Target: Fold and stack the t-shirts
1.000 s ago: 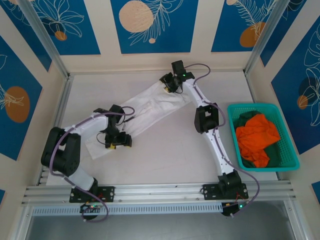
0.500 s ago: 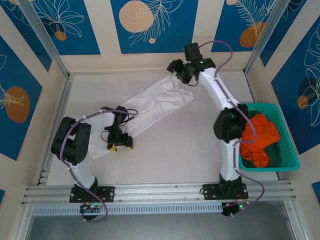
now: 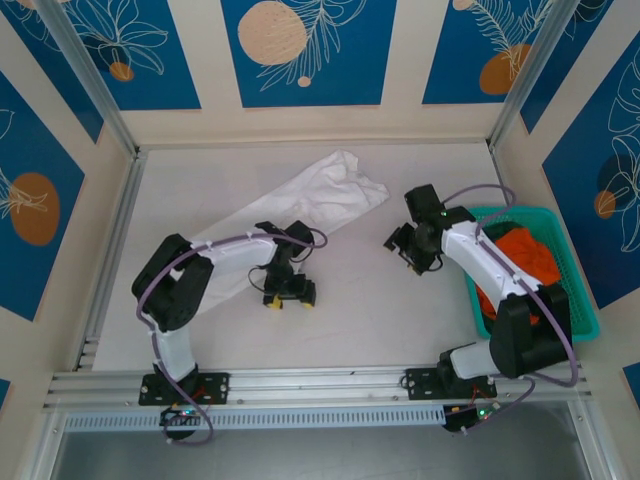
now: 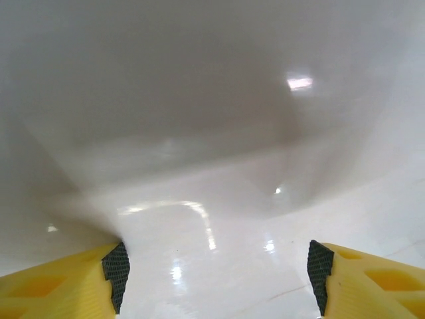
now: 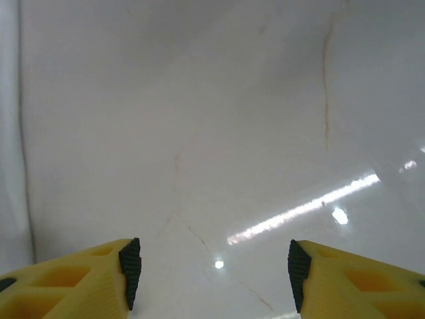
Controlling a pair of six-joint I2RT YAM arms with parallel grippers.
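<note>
Where the white t-shirt (image 3: pixel 305 200) lies as a long crumpled band running from the far centre of the table (image 3: pixel 360 320) down toward the near left, open bare surface spreads to its right and along the whole near edge, so both arms have room between the cloth and the rail. At the right edge sits the teal basket (image 3: pixel 583 300), with an orange t-shirt (image 3: pixel 522 250) bunched inside it. From its near-left base the left arm rises and bends sharply back toward the middle, and the left gripper (image 3: pixel 289 298) hangs low over bare table just near of the shirt, jaws spread with nothing between them; its wrist camera shows the left gripper (image 4: pixel 216 279) over glossy white surface. Folded tightly, the right arm has its elbow over the basket and reaches left, so the right gripper (image 3: pixel 404 249) stands over empty table, well apart from the shirt, jaws apart and empty, as the wrist view of the right gripper (image 5: pixel 212 276) confirms. Part of the shirt's near-left end is covered by the left arm, the right arm hides part of the basket, and a blurred grey mass across the top of the left wrist view cannot be identified.
</note>
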